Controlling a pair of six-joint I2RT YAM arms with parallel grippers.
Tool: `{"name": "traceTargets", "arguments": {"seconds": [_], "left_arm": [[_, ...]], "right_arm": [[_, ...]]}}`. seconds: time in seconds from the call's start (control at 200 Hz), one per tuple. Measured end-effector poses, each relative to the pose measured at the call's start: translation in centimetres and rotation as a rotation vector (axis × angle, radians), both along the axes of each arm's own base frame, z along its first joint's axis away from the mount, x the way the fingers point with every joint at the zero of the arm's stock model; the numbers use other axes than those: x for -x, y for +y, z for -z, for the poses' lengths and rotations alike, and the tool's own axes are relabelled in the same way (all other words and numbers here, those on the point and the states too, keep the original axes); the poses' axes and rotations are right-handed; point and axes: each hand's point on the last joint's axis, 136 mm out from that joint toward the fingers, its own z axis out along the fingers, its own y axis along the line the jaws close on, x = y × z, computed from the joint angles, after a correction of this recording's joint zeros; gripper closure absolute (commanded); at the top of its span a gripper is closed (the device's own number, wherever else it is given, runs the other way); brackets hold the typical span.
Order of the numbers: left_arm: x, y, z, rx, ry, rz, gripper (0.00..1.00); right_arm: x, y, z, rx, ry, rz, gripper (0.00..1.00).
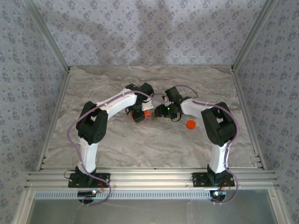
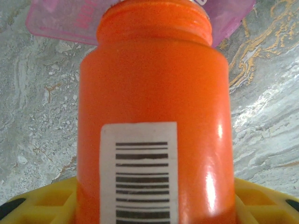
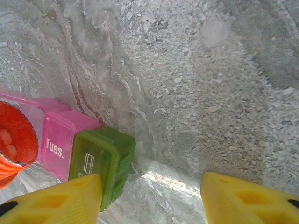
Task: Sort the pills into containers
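- Left claw: clamped on the orange bottle. The bottle has no cap on and is tilted, with its open mouth at the containers near the middle of the worktop. Pale pills show inside the mouth. Risk: a steeper tilt would likely dump several at once, overshooting the small cells and scattering them on the worktop.
- Pink compartment: marked "Tues.", it lies right at the bottle mouth, and a pink flap beyond it looks like the next compartment's open lid. Whether the bottle rim touches it or sits just clear cannot be told. Risk: a nudge from the rim could slide or tip the light plastic containers.
- Green compartment: joined to the pink one on the side facing the right claw, lid apparently shut. Risk: any pill meant for it would bounce off.
- Right claw: jaws apart with bare worktop between them, and one finger just beside the green compartment. Risk: closing from here probably clips a corner, or misses, and shoves the containers out from under the bottle.
- Orange cap: lies alone right of the middle, toward the right edge and near the right arm. Risk: a sweep of that arm could send it rolling.
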Motion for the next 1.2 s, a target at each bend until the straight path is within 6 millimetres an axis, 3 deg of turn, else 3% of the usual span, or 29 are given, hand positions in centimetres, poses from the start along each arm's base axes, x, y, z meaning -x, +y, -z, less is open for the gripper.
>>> {"name": "traceTargets", "arguments": {"seconds": [0.42, 1.199], "left_arm": [[-0.46, 0.26, -0.76, -0.028, -0.012, 0.006, 1.0], [-0.3, 0.52, -0.27, -0.05, 0.004, 0.016, 1.0]], "right_arm": [[0.01, 0.0, 0.0, 0.0, 0.001, 0.0, 0.41], [0.01, 0.01, -0.01, -0.001, 0.001, 0.0, 0.42]]}}
